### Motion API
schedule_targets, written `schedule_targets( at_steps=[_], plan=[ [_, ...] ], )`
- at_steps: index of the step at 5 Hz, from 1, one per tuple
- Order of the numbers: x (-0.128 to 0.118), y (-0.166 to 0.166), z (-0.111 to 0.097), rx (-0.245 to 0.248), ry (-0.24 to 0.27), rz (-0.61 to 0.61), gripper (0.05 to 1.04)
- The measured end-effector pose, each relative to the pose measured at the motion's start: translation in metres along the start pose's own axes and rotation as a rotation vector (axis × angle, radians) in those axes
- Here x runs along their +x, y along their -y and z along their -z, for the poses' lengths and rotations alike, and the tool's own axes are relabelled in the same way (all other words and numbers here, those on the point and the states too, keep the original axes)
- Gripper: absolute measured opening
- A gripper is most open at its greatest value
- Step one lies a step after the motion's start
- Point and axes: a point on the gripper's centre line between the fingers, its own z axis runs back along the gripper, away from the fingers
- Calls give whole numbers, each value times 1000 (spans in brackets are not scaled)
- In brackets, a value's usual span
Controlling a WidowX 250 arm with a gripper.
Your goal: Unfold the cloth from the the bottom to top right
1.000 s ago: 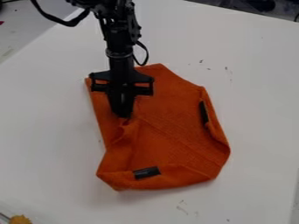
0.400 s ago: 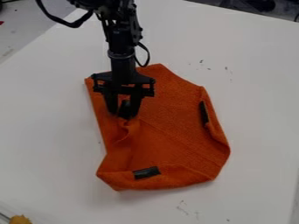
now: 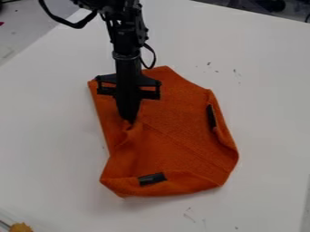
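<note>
**On a White Desk (image 3: 57, 131), a Black Robot Hand (image 3: 129, 121) Points Down Into Orange Cloth (image 3: 181, 131)**

At the upper left of the scene, a black cable (image 3: 66, 22) loops beside the arm (image 3: 125, 41), which enters from the top edge and hangs nearly straight down, its lower end over the left part of the cloth. The hand points downward, its fingers (image 3: 126, 102) drawn together into a single dark wedge, tips at a small raised crease (image 3: 129, 132). Whether fabric is pinched between them, one cannot tell.

The cloth lies across the middle of the desk, its left side running down to an inward notch and a pointed lower-left corner. Along the bottom, a folded-up edge bears a dark patch (image 3: 152, 179); at right, a second dark patch (image 3: 210, 116) lies along the turned-in side.

From left to right, several details are cut off or obscured. A small red item (image 3: 1, 23) is clipped by the left edge, and a fuzzy yellow-orange object (image 3: 21, 227) by the bottom edge, both too partial to identify. The upper arm runs out of view at the top, and the hand conceals the fabric directly behind it. The exact meeting of fingertips and crease is hard to make out, black on shadowed orange. In the upper right corner, dark shapes (image 3: 270, 4) beyond the desk are cropped and indistinct.
</note>
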Motion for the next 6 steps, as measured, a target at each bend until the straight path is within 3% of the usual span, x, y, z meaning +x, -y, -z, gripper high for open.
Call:
schedule_targets(
  at_steps=[1, 2, 3, 5, 6],
  plan=[
    [-2, -2, -2, 24, -16, -9, 69],
    [-10, -4, -28, 59, 12, -35, 67],
    [-38, -23, -55, 104, 64, -139, 67],
    [-69, -64, -35, 34, 85, -242, 67],
    [-73, -85, -29, 34, 94, -255, 67]
  ],
)
